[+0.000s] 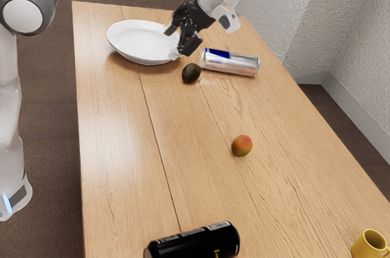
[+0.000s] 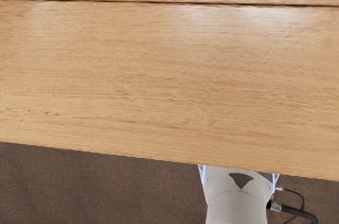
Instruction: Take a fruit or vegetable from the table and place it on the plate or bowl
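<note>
Black can (image 1: 192,243) lies far from the plate (image 1: 137,41). Our gripper (image 1: 178,41), opening not discernible, hangs over its rim; we should centre over the avocado (image 1: 191,72) beside it.

You are looking at a plain, home-like room. A long wooden table (image 1: 122,148) is standing on brown carpet (image 1: 55,166). Rough white walls (image 1: 359,20) with a pale skirting board (image 1: 359,131) are closing in beyond the table's far corner. A white plate (image 1: 137,38), a silver drink can (image 1: 230,61) and a yellow mug (image 1: 368,246) are sitting on the table.
</note>
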Available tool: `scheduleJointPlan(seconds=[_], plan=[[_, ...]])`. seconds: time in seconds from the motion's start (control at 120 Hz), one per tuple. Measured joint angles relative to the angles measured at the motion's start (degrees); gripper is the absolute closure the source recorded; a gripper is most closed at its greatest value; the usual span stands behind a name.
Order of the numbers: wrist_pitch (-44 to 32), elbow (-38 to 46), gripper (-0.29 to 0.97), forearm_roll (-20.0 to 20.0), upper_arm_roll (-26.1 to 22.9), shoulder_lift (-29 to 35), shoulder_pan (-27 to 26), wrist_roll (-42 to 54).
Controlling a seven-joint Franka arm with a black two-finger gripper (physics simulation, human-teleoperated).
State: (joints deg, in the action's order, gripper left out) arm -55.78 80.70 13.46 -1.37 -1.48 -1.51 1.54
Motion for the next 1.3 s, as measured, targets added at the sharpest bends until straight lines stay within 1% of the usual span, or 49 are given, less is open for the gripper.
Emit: scheduleJointPlan(seconds=[0.075,0.158,0.267,0.317,0.367,0.417,0.508,0.542,0.6,0.65,0.733,0.817,0.892,0.958,1.067,1.208,1.3], plan=[[-10.3,1.5,0.0,1.7,0.15,-0.03,-1.93,0.47],[-18.05,1.89,0.0,3.42,0.15,-0.38,-4.23,0.92],[-24.39,1.86,0.0,4.73,0.22,-1.01,-6.44,-0.16],[-26.23,1.85,0.0,4.17,0.25,-1.07,-6.5,-1.96],[-27.51,1.61,0.0,2.71,0.19,-1.81,-5.46,-4.01],[-27.55,-0.5,0.0,-0.22,-0.07,-3.86,-2.3,-6.56],[-26.4,-3.4,0.0,-5.18,-0.52,-8.3,8.3,-11.46],[-25.91,-4.57,0.0,-6.68,-0.6,-10.07,11.08,-13.06],[-24.72,-7.65,0.0,-8.52,-1.2,-13.47,13.57,-15.77],[-23.88,-8.81,0.0,-9.53,-3.47,-15.39,16.47,-18.16],[-22.87,-9.41,0.0,-11.5,-6.84,-17.89,22.08,-22.08],[-22.2,-9.54,0.0,-13.5,-8.17,-20.16,25.52,-25.89],[-21.78,-9.6,0.0,-14.89,-11.44,-21.98,29.4,-29.03],[-21.53,-9.64,0.0,-15.6,-12.7,-23.24,31.26,-31.74],[-20.99,-9.77,0.0,-15.75,-12.81,-24.76,32.13,-35.44],[-18.9,-11.66,0.0,-11.77,-13.04,-27.29,32.36,-39.41],[-17.64,-13.06,0.0,-10.21,-13.11,-28.82,32.36,-41.58]])
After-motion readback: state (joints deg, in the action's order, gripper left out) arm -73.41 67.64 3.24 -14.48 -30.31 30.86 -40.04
